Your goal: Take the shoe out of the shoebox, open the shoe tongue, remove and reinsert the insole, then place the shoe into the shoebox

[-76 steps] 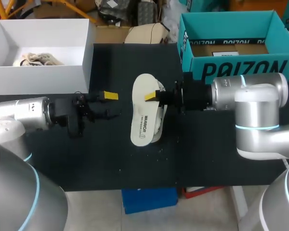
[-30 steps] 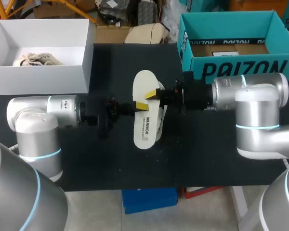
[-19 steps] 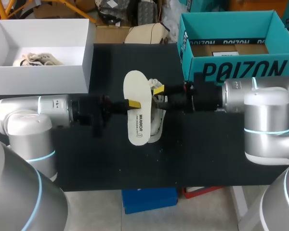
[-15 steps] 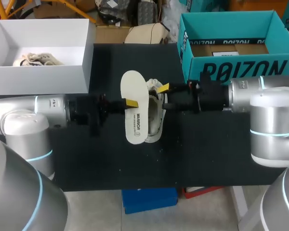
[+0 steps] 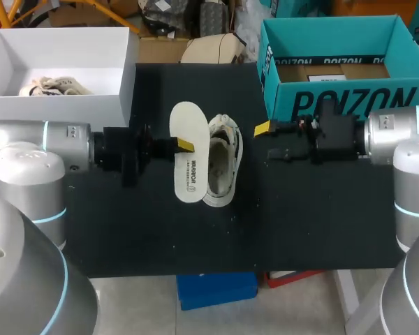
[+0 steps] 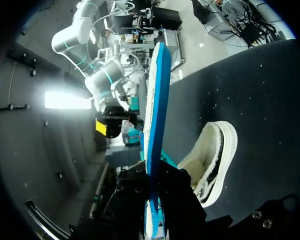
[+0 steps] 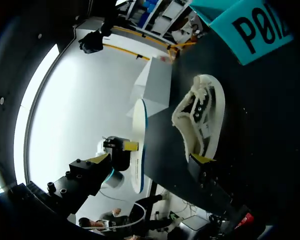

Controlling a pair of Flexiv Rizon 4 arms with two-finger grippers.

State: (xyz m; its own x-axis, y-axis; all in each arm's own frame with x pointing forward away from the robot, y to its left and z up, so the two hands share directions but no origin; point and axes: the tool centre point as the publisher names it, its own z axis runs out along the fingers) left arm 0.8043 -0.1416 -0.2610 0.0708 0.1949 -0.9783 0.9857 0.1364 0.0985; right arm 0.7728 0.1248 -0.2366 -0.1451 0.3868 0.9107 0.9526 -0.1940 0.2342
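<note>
While my left gripper (image 5: 184, 144) clamps insole (image 5: 187, 160) on edge, shoe (image 5: 223, 159) lies on black table (image 5: 321, 209) just right of it, opening facing up. My right gripper (image 5: 265, 139) spread wide, empty, near shoe; beyond it, teal shoebox (image 5: 335, 105).

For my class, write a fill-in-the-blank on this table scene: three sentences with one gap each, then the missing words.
The left gripper is shut on the ____.
The shoe lies on the black ____.
The fingers of the right gripper are ____, holding nothing.
Missing words: insole; table; open.
</note>
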